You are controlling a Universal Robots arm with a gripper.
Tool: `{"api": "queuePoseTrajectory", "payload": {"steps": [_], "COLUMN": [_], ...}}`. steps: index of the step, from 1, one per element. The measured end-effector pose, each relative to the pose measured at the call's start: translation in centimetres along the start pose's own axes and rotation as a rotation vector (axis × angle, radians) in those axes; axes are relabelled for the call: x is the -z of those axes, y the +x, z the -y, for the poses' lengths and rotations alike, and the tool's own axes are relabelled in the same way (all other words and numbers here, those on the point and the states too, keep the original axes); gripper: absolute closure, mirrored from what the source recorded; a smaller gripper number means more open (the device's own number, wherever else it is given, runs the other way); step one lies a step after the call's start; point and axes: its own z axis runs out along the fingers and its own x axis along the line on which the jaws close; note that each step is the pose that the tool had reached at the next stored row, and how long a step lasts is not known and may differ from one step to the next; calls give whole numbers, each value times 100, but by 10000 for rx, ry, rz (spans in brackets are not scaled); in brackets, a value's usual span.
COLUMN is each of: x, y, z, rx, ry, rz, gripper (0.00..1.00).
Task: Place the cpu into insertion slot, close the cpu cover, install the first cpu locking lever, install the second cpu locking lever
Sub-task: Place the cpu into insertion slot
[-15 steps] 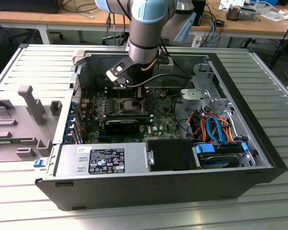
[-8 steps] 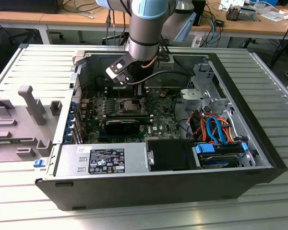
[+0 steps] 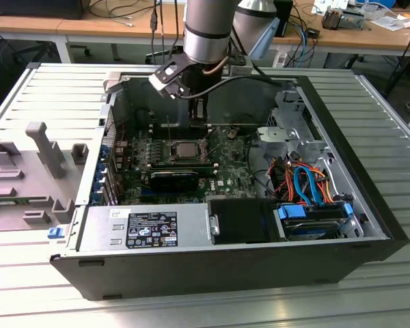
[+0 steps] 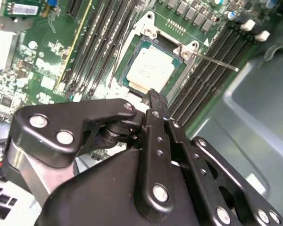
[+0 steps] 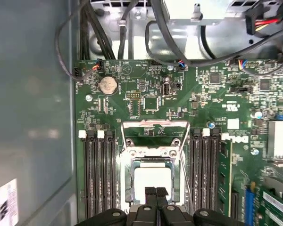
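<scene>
Closest to the lens in both wrist views is the black gripper (image 5: 156, 192), its jaws pressed together with nothing between them. The tips hang right over one edge of the cpu (image 5: 153, 180); whether they touch it cannot be told. The cpu lies flat in the insertion slot (image 5: 126, 181), silver top upward, on the green motherboard (image 5: 146, 84). The cpu cover (image 5: 154, 124) stands open, tilted up from the side of the slot away from the gripper, and green board shows through its square window. In the second wrist view a thin metal lever (image 4: 214, 61) angles out from a corner of the slot and over the long black memory slots (image 4: 203, 75), unlatched. More memory slots flank the socket on both sides in the first wrist view, and a coin battery (image 5: 107, 85) sits further along the board. In the exterior view the arm (image 3: 206, 31) reaches down into an open computer case (image 3: 191, 273) lying on a ribbed metal table (image 3: 369, 301).
</scene>
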Motion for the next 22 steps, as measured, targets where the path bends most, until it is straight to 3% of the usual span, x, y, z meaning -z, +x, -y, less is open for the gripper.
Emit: {"api": "queuePoseTrajectory", "payload": {"steps": [3,7,8,9,22], "x": [0,-1,-3,-4,-4], "y": [0,-1,-1,-1,-1], "z": [2,3,3,2,2], "rx": [657,752,750,750,749], "ry": [-7,-40,-249,-340,-480], "rz": [48,56,65,68,73], "gripper": [89,89,89,89,89]}}
